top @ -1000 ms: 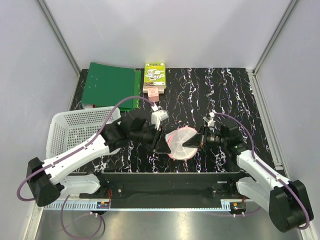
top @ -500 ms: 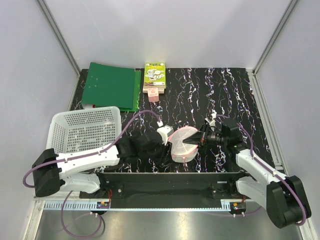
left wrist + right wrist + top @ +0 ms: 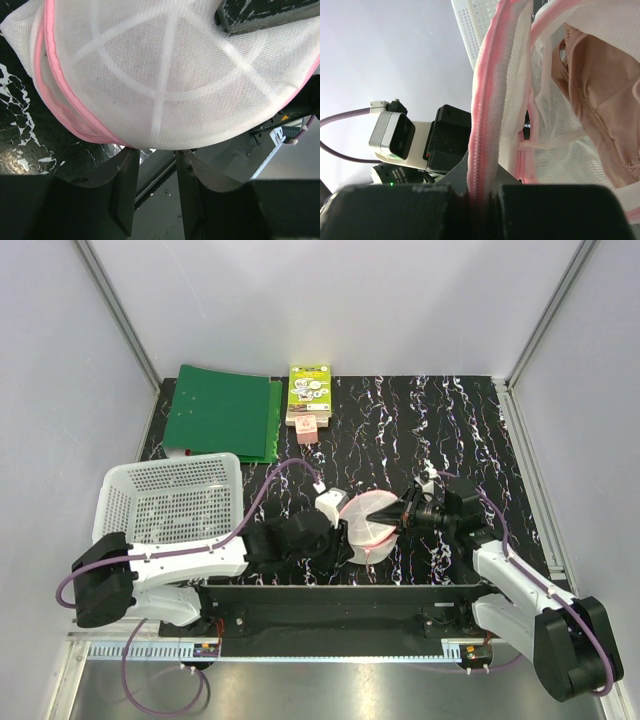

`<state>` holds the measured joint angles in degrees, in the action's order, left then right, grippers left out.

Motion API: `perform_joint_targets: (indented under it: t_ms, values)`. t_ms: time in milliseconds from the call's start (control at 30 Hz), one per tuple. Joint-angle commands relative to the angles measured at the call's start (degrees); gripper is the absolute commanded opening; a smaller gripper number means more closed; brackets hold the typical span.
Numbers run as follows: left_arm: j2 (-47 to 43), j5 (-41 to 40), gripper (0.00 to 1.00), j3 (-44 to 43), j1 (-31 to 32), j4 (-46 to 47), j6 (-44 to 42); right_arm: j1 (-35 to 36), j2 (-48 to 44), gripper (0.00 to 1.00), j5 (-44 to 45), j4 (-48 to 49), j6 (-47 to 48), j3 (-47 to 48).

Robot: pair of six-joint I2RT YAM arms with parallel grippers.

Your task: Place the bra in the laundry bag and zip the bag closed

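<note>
Sitting near the table's front edge, the laundry bag (image 3: 368, 525) is tilted up on edge between both grippers; left gripper (image 3: 154, 156) is low at the bag's bottom curve, fingers (image 3: 126, 190) apart with nothing seen between them, touching the mesh or just short of it, cannot tell; right gripper (image 3: 479, 186) is pinched tight on the pink zip edging (image 3: 487, 100); bag gapes open there, bra (image 3: 600, 100) inside, peach fabric bunched against the mesh; judgement: bag is light floppy mesh that buckles if pushed, so brace the stiffer zip rim and pull the slider along it; slider not visible; bra is soft, may bulge into the zip track and snag; farther left the white basket (image 3: 165, 502), farther back the green folder (image 3: 222, 412), both well apart from the bag
</note>
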<state>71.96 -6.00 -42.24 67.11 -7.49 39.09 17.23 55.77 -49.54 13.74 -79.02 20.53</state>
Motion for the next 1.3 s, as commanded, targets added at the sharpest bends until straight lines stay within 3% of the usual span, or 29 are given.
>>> perform_joint_targets:
  t_ms: [0,133,267,300,333,367,467,567,667,700,733,833,867,1000,1133,1267]
  values:
    - [0.6,-4.5,0.38,-0.6,0.1,4.9,0.8,-0.3,-1.3,0.0,0.8,1.4,-1.9,-0.4]
    - [1.2,-6.9,0.31,-1.4,0.1,3.9,-0.6,-0.2,-1.9,0.0,0.9,1.5,-2.4,-1.1]
    - [2.7,-8.8,0.03,-3.0,0.1,0.9,-1.6,-0.3,-2.8,0.0,0.8,1.4,-3.2,-1.6]
    - [3.0,-9.1,0.0,-3.5,0.0,0.2,-1.8,-0.3,-2.9,0.0,0.6,1.0,-3.1,-1.6]
    - [3.3,-8.9,0.0,-3.6,-0.1,-0.4,-3.6,-0.3,-3.0,0.02,0.7,-2.0,-2.5,-1.4]
    - [3.3,-7.8,0.0,-4.1,-0.1,-0.5,-4.6,-0.3,-3.2,0.12,1.6,-5.4,0.2,-0.7]
    - [2.9,-4.6,0.0,-5.2,-0.1,-1.6,-7.6,-0.3,-4.1,0.31,5.4,-22.0,6.8,3.9]
    - [1.8,-1.3,0.0,-4.8,-0.2,-1.3,-7.9,-0.4,-5.7,0.34,9.5,-35.0,12.4,9.3]
    - [0.8,1.2,0.0,-3.3,-0.1,-0.3,-8.2,-0.3,-6.6,0.31,10.5,-37.8,12.3,10.9]
    - [0.5,2.0,0.05,-2.7,-0.1,0.2,-8.2,-0.4,-6.9,0.24,10.7,-37.6,11.6,10.4]
    - [0.0,3.1,0.24,-1.9,-0.1,1.9,-8.0,-0.4,-6.9,0.22,10.7,-36.9,10.9,9.8]
    - [-2.0,3.1,0.44,1.7,-0.1,4.3,-6.6,-0.4,-7.1,0.16,8.7,-33.1,6.9,7.6]
    - [-2.7,2.8,0.46,2.1,-0.1,4.5,-6.3,-0.5,-7.3,0.15,8.6,-32.5,6.2,7.2]
    - [-2.4,1.3,0.46,2.6,-0.1,5.6,-5.9,-0.6,-7.5,0.11,8.2,-30.7,4.4,6.9]
    - [-1.0,1.3,0.36,2.4,-0.2,7.3,-4.6,-0.7,-8.0,0.07,8.0,-29.0,0.7,5.6]
    - [-0.6,1.7,0.34,2.2,0.0,9.5,-3.2,-0.7,-8.8,0.06,8.8,-27.3,-3.5,4.3]
